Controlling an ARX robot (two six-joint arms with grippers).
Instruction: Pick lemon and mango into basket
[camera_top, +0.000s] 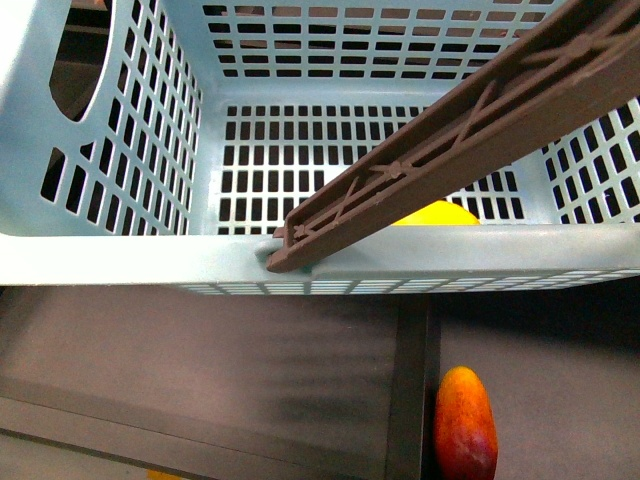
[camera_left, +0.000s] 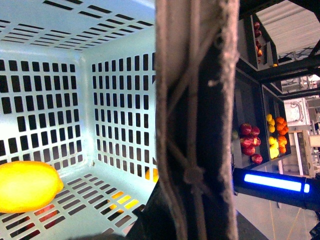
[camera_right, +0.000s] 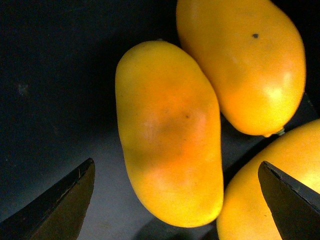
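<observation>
Half done, seemingly: found the lemon (camera_left: 27, 186) lying in the basket (camera_top: 120, 260). Saw the right jaws spread wide, the mango (camera_right: 170, 135) dead ahead between their tips, long axis pointing away from the wrist. Saw nothing of the left jaws.

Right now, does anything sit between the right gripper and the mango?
Nothing visible does. The mango lies bare between the open fingertips of the right gripper. On one side it is crowded, though: a second mango lies close against it, and a third mango sits partly under one finger.
</observation>
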